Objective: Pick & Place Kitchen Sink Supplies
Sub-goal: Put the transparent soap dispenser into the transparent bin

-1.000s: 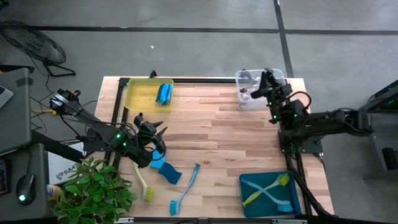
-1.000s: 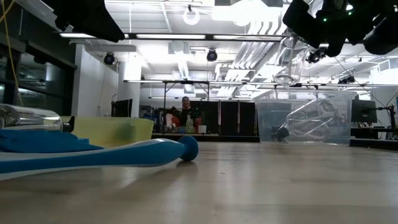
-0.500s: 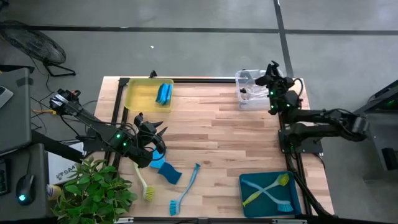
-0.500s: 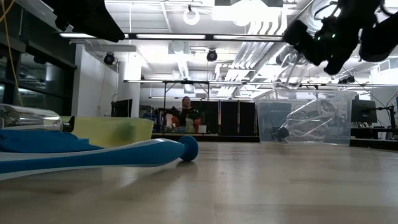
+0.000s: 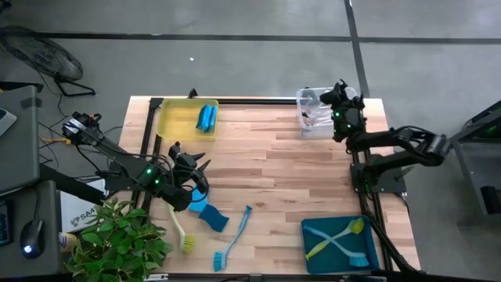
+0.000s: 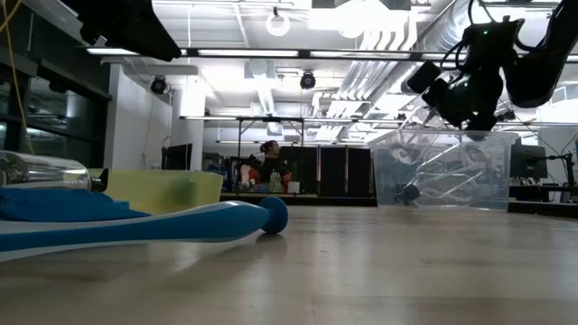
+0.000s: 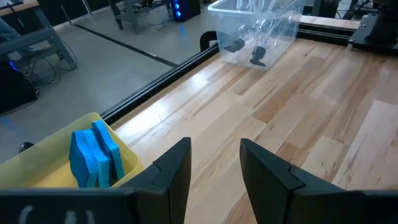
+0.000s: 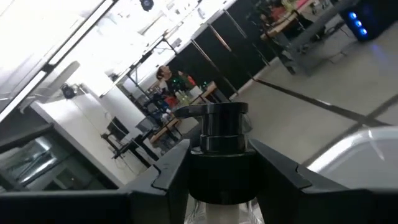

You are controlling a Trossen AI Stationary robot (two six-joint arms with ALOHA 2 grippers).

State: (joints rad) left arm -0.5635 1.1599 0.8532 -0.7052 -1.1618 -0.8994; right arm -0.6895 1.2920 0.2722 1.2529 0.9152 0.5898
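My right gripper (image 5: 339, 106) hangs over the right part of the clear bin (image 5: 315, 119) at the far right, shut on a small clear bottle with a black top (image 8: 214, 127). More bottles (image 7: 256, 56) lie inside that bin. My left gripper (image 5: 193, 168) waits open at the left, nothing between its fingers (image 7: 214, 168). Just near of it, on the table, lie a blue sponge (image 5: 213, 217), a clear bottle (image 6: 45, 170) resting on blue sponge, a yellow-green brush (image 5: 179, 225) and a blue brush (image 5: 233, 239). My right gripper pinches the clear bottle between its two fingers at the black top (image 8: 217, 202). The bottle lies along the fingers, its top sticking out past the fingertips (image 8: 171, 165). It is lifted clear, above the clear bin (image 6: 452, 176).
A yellow bin (image 5: 176, 124) at the far left holds blue sponges (image 7: 93, 152). A teal bin (image 5: 311, 235) at the near right holds two brushes. A leafy plant (image 5: 117, 243) stands off the near left corner. Bare wood lies in the table's middle.
My right gripper has sunk toward the clear bin with the bottle and rolled at the wrist. The bottle stays held and clear.
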